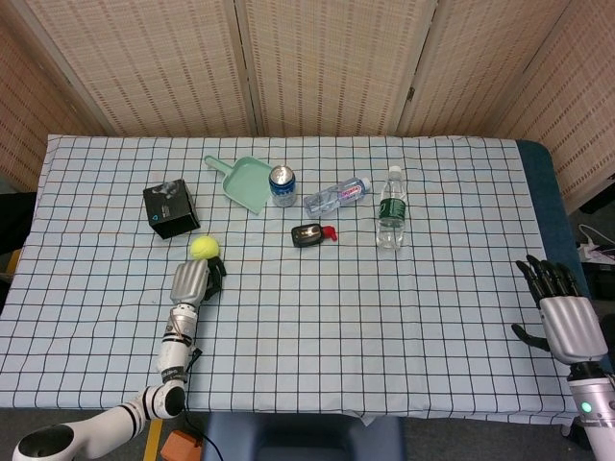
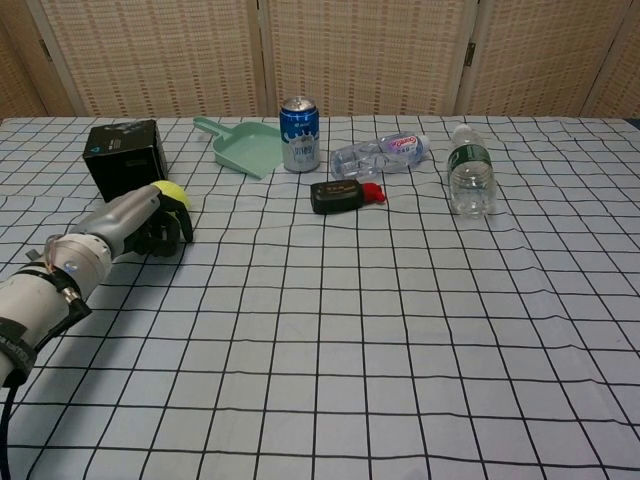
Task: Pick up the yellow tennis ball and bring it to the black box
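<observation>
The box was seen at the left of the table, black, with a small blue mark on its face. Just right of it and nearer, the ball was found, round, bright yellow-green, lying on the checked cloth. The left hand was stretched low over the cloth in front of the ball, its dark fingers curled down beside it; whether the ball was gripped could not be told. At the far right edge the right hand was held upright, fingers apart, with nothing in it.
</observation>
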Controlling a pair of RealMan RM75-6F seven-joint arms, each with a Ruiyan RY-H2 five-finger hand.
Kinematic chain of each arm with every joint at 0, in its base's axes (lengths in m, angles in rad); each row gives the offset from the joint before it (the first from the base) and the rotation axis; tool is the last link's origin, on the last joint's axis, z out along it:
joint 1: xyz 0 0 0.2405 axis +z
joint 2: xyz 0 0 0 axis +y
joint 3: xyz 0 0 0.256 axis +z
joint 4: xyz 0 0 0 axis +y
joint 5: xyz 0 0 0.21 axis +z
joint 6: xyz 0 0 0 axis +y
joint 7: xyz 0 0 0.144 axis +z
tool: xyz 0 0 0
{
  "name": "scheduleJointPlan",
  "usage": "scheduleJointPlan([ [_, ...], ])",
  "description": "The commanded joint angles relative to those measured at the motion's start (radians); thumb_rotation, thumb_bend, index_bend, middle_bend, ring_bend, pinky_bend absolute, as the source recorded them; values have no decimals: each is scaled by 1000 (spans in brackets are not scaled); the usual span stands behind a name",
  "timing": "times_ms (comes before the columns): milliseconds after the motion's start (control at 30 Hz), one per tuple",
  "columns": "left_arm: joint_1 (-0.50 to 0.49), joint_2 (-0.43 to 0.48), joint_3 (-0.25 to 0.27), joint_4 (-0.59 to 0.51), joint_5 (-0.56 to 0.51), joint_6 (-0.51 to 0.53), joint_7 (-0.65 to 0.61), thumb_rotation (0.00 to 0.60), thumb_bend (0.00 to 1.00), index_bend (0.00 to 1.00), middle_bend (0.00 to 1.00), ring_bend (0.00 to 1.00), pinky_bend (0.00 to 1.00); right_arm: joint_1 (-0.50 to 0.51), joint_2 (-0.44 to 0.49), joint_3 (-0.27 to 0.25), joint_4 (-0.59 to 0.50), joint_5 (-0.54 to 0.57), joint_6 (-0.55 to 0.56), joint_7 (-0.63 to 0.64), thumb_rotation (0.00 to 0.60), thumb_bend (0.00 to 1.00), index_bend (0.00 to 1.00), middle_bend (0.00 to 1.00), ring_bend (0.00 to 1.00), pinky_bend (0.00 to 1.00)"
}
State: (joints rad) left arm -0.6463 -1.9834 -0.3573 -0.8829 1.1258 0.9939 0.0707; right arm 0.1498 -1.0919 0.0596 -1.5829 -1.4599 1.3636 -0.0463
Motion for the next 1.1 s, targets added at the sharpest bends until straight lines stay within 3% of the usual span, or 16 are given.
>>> scheduleJointPlan([
  [33, -15, -9, -24, 3, -27, -4, 6, 600, 735, 526, 622, 617, 907, 0, 0, 1, 0, 1, 1, 1, 600, 107, 34, 0, 0, 0],
  [333, -74, -12, -90, 30, -100, -36, 36, 600, 735, 512, 620, 616, 907, 1, 1, -1, 1, 0, -3, 1, 600, 108, 34, 0, 0, 0],
  [1100, -129, -29, -112, 109, -183, -67, 68, 600, 734, 420, 513, 529, 857, 4, -1, -1, 4, 4, -10, 3, 600, 106, 34, 0, 0, 0],
])
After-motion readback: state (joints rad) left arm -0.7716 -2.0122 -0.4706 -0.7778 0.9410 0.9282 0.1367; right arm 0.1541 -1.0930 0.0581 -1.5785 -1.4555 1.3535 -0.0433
